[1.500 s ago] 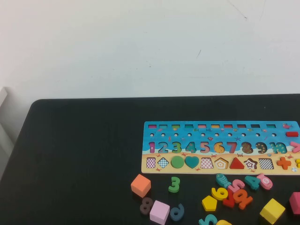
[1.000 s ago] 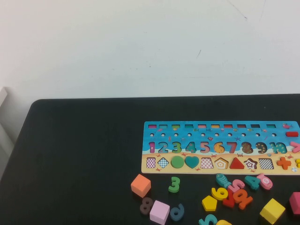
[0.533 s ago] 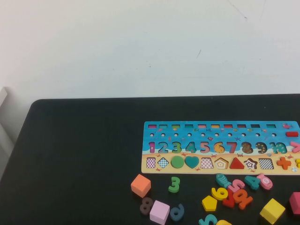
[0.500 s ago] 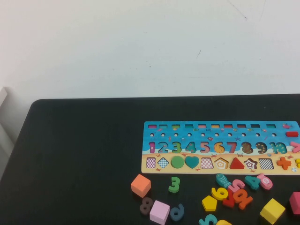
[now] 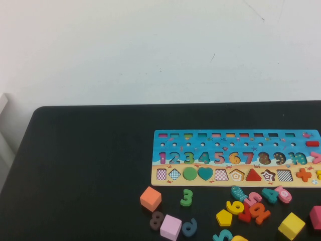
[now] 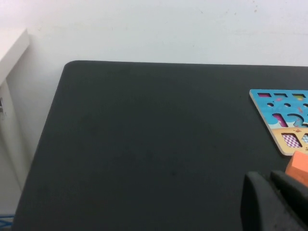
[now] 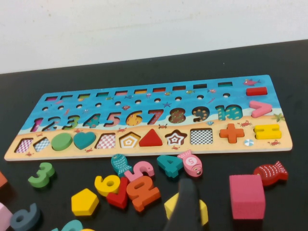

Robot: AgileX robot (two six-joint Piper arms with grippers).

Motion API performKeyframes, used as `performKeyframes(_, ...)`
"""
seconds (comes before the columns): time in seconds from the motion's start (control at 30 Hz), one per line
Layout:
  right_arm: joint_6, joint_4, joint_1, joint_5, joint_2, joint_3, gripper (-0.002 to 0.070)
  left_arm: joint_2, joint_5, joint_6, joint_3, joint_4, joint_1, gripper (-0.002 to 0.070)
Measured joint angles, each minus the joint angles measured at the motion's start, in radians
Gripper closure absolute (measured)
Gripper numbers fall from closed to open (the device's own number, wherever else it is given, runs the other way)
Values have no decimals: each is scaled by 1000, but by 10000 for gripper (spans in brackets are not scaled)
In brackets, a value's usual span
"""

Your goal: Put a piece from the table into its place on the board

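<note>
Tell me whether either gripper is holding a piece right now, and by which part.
Nothing is visibly held. The left gripper is high over the table, short of the orange block; the right gripper is high up, short of the yellow block.

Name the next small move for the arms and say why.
Probably lower the right tool onto the yellow block. The tool hangs high up, short of that block, and the square slot on the board is empty. The left tool is high up, short of the orange block and the board.
</note>
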Motion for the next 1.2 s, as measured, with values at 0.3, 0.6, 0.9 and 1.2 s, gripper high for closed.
performKeyframes(0.3,0,0,0,0,0,0,83,0,-139,-195,2,-355,0,677)
performKeyframes(0.6,0,0,0,0,0,0,83,0,-448,-237,2,-805,0,677)
performKeyframes(0.9,0,0,0,0,0,0,84,0,-510,-215,2,-836,0,676)
performKeyframes(1.2,0,0,0,0,0,0,83,0,-308,-174,-6,-697,0,676)
